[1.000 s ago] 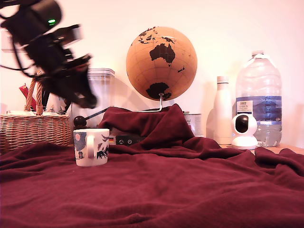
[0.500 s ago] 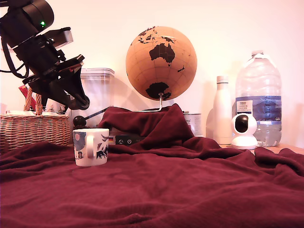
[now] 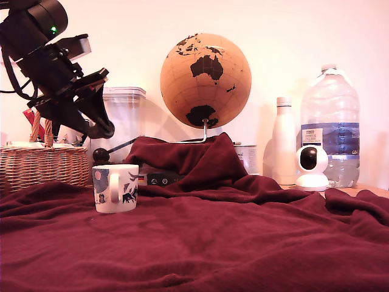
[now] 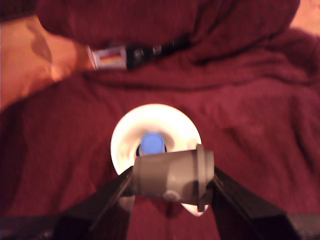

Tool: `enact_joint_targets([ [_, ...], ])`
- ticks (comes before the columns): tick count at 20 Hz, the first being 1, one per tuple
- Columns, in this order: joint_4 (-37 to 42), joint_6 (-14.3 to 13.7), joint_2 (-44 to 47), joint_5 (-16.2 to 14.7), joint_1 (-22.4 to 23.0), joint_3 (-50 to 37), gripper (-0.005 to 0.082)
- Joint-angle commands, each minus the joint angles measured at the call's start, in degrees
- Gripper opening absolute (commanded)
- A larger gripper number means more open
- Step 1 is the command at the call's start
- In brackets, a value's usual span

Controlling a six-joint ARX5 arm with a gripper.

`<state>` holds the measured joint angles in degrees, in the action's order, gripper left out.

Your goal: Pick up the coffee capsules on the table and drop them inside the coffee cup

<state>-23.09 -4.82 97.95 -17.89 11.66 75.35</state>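
In the wrist view my gripper (image 4: 169, 189) is shut on a greyish coffee capsule (image 4: 170, 175) that lies sideways between the dark fingers (image 4: 100, 210). Directly below it is the white mouth of the coffee cup (image 4: 125, 131), and a bright blue capsule (image 4: 151, 143) rests inside. In the exterior view the gripper (image 3: 102, 129) hangs at the upper left, a short way above the printed white cup (image 3: 115, 187), which stands on the table's dark-red cloth (image 3: 213, 243). The held capsule does not show clearly there.
A wicker basket (image 3: 42, 164) and a clear lidded canister (image 3: 124, 121) stand behind the cup. A cork globe (image 3: 205, 80), a white bottle (image 3: 285, 143), a big water bottle (image 3: 331, 121) and a small white camera (image 3: 312, 167) line the back. A dark box (image 3: 159, 178) lies under bunched cloth.
A second ago the arm was blurred in motion and slightly further right. It has since shifted a little to the exterior view's left and settled above the cup.
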Motion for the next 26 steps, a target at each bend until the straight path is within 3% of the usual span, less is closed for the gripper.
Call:
enact_joint_targets([
  [1, 1.3, 0.6, -0.4, -0.1, 0.8, -1.2, 0.0284],
  [11, 0.8, 1.0, 3.2, 0.7, 2.8, 4.2, 0.0284],
  [20, -12.5, 0.3, 14.1, 2.1, 2.8, 19.6, 0.0284],
  [26, -18.1, -0.1, 18.9, 5.1, 2.8, 21.8, 0.0284],
])
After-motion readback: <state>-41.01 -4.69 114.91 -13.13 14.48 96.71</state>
